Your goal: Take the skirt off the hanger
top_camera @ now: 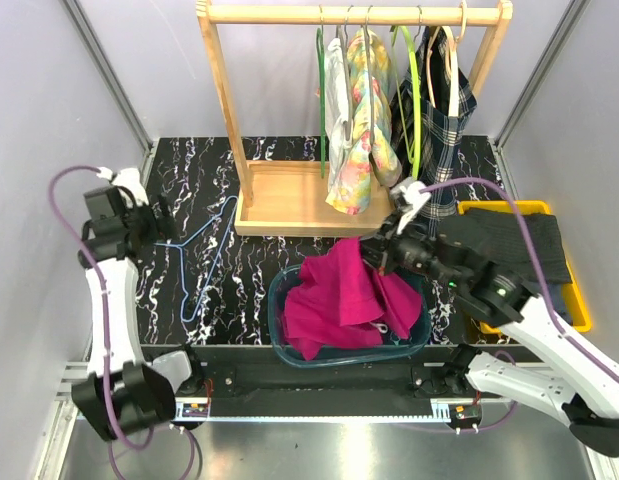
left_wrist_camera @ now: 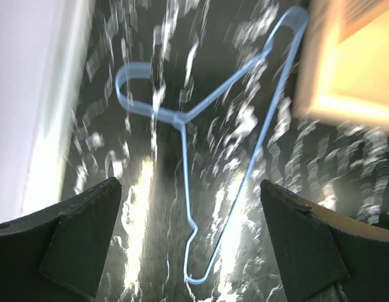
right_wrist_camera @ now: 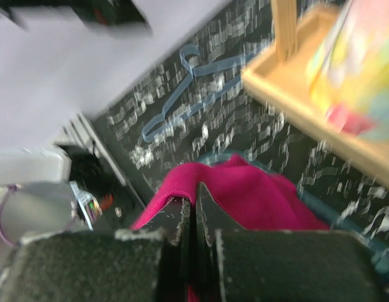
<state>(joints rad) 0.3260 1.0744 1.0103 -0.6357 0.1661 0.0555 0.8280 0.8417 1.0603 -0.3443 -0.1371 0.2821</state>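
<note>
The magenta skirt point(top_camera: 339, 295) lies bunched in a teal basket point(top_camera: 278, 296), with one corner lifted up to my right gripper point(top_camera: 377, 250). The right wrist view shows that gripper point(right_wrist_camera: 195, 190) shut on a fold of the skirt point(right_wrist_camera: 263, 198), above the basket rim point(right_wrist_camera: 210, 158). The light blue wire hanger point(top_camera: 202, 258) lies bare and flat on the black marbled table, left of the basket. My left gripper point(top_camera: 167, 224) hovers over it. In the left wrist view the left gripper point(left_wrist_camera: 189, 184) is open, wide apart on either side of the hanger point(left_wrist_camera: 181, 119) and not touching it.
A wooden clothes rack point(top_camera: 289, 200) stands at the back with a floral garment point(top_camera: 357, 120) and a plaid garment point(top_camera: 444, 110) on hangers. A yellow tray point(top_camera: 581, 300) holding dark cloth sits at the right. Grey walls close in both sides.
</note>
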